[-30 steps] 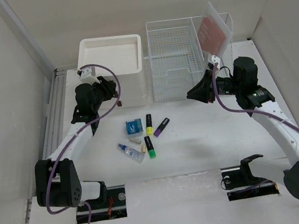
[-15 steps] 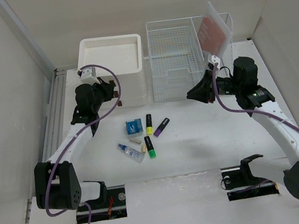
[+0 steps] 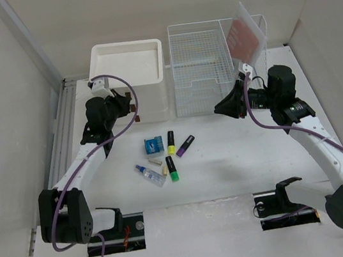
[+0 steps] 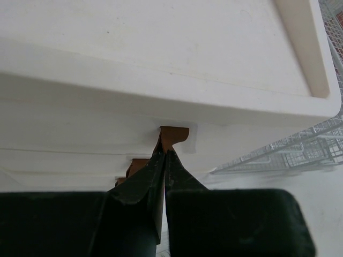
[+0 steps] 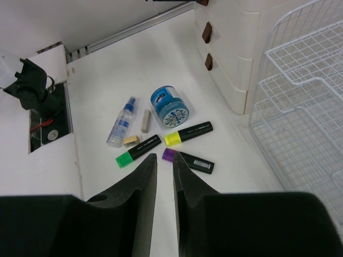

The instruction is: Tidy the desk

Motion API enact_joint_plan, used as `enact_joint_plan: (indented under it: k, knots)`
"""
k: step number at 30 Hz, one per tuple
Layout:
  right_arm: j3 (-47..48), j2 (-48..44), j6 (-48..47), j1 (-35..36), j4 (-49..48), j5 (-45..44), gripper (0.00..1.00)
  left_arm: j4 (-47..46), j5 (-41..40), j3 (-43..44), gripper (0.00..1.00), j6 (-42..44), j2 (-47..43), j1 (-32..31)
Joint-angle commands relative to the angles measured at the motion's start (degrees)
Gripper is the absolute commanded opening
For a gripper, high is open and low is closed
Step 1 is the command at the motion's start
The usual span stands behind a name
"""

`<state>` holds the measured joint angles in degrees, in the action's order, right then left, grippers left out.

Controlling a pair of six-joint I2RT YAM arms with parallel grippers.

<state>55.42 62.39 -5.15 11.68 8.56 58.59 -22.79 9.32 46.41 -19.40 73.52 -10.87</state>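
The white desk (image 3: pixel 228 159) holds a cluster of small items: a blue round tin (image 3: pixel 154 145), a yellow highlighter (image 3: pixel 171 143), a purple highlighter (image 3: pixel 185 146), a green highlighter (image 3: pixel 171 168), a spray bottle (image 3: pixel 150 174) and a beige eraser (image 3: pixel 155 161). My left gripper (image 3: pixel 130 105) is at the front of the cream drawer box (image 3: pixel 131 76). In the left wrist view it (image 4: pixel 165 155) is shut on the top brown handle (image 4: pixel 176 134). My right gripper (image 3: pixel 219 108) hovers above the desk, jaws slightly apart and empty (image 5: pixel 163 160), by the front of the wire rack.
A white wire-mesh rack (image 3: pixel 210 64) stands right of the drawer box, with a red sheet in a clear sleeve (image 3: pixel 245 36) leaning in it. A grey rail (image 3: pixel 61 125) runs along the desk's left edge. Walls enclose the left, back and right sides.
My left gripper has closed on the top handle. The right arm and the items on the desk have not moved.
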Motion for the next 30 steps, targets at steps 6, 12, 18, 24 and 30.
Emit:
enact_joint_plan:
  k: [6, 12, 18, 24, 30]
  knots:
    - [0.4, -0.6, -0.4, -0.3, -2.0, 2.4, 0.23, -0.2, -2.4, -2.5, 0.0, -0.6, -5.7, -0.8]
    - [0.4, -0.6, -0.4, -0.3, -2.0, 2.4, 0.23, 1.4, -2.4, -3.9, 0.0, -1.2, -8.5, -1.3]
    - [0.4, -0.6, -0.4, -0.3, -2.0, 2.4, 0.23, 3.6, -3.4, -5.8, 0.0, -3.0, -11.0, -1.3]
    - [0.4, -0.6, -0.4, -0.3, -2.0, 2.9, 0.23, 5.8, -4.0, -8.9, 0.0, -5.3, -15.3, -1.3]
    - [0.4, -0.6, -0.4, -0.3, -2.0, 2.9, 0.23, 7.6, -3.4, -10.7, 0.0, -5.9, -18.2, -1.3]
